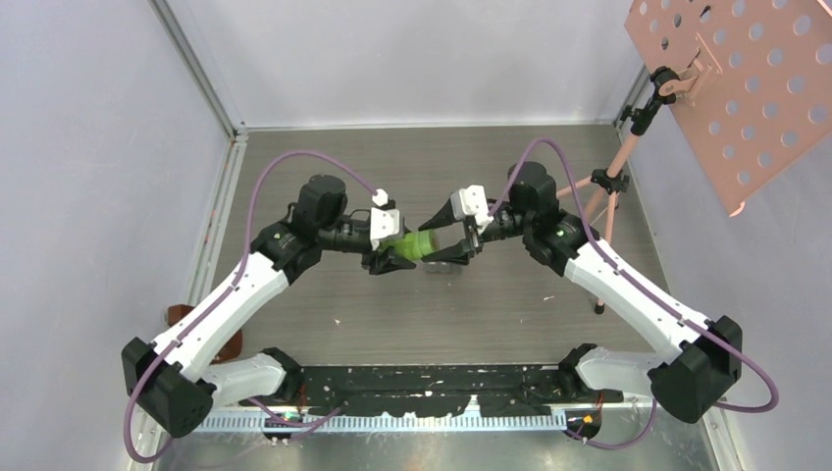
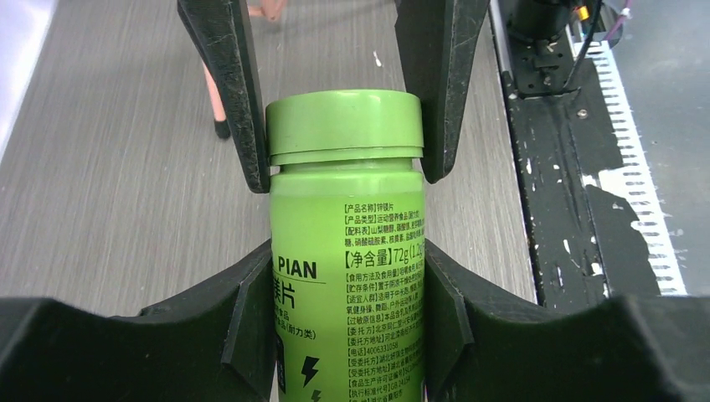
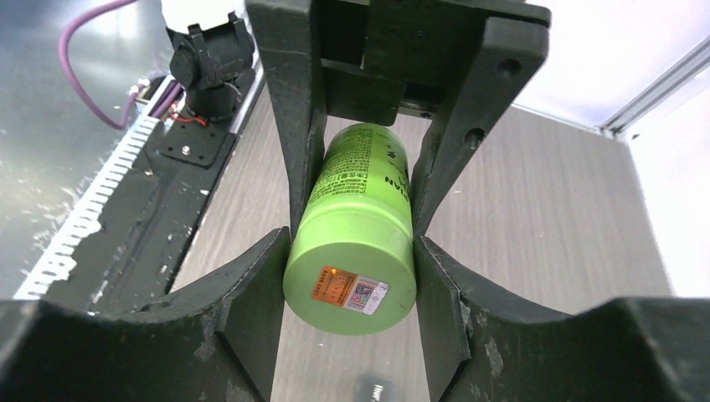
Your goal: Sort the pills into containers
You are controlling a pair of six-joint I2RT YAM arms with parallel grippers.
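The bottle (image 1: 424, 244) lies on its side above the middle of the worktop (image 1: 324, 314), between the two arms. The left pincer (image 1: 397, 257) is around its body from the left; the right pincer (image 1: 453, 253) is around its capped end from the right. A stand (image 1: 610, 186) rests on the worktop's far right, carrying a perforated panel (image 1: 751, 83) behind and right of the right arm.

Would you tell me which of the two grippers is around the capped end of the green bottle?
The right gripper: its fingers flank the lid of the green bottle. The left gripper instead clamps the labelled body, below the cap.
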